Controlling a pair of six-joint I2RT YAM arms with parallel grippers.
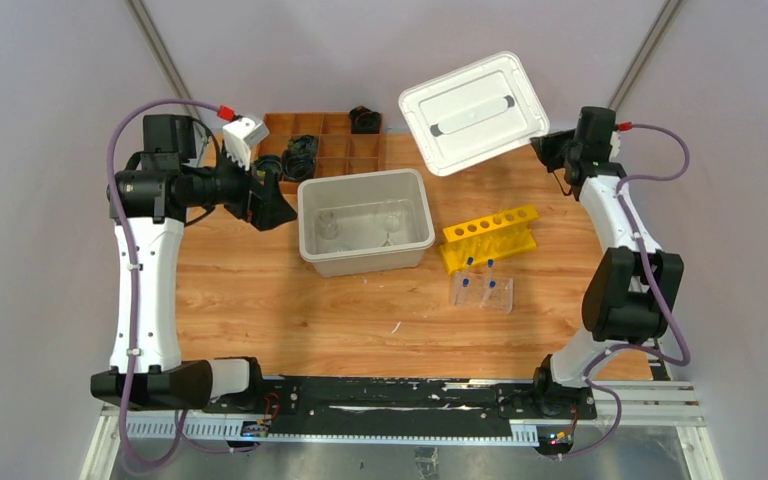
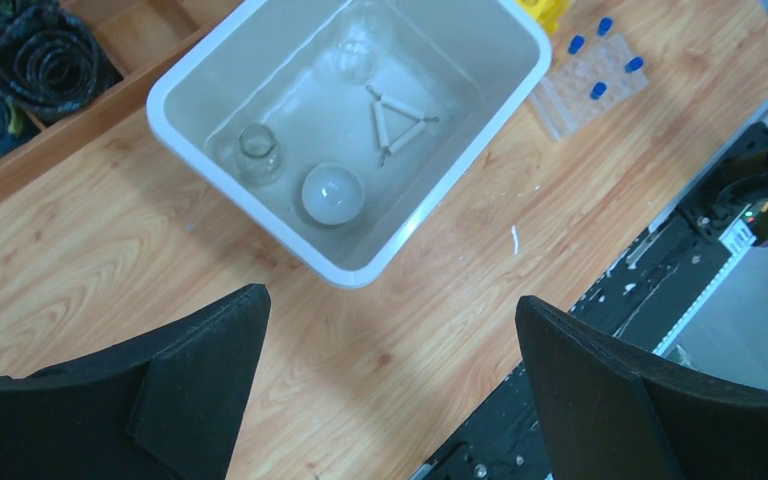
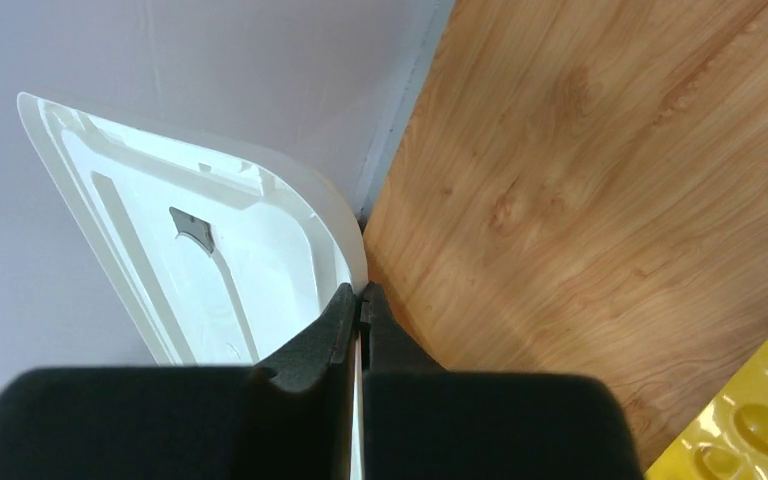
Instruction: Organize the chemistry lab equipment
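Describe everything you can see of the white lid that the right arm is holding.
The white lid is a rectangular plastic cover with rounded corners, a raised rim and a grey handle strip along its middle. It is off the bin and held tilted by the far edge of the table. The right gripper pinches its rim at one corner between shut fingers; nothing else visibly touches it.

No legible text, labels or numbers anywhere.

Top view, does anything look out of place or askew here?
The white lid is off the bin, held tilted by its edge in the right gripper. A small white fleck lies on the table before the bin.
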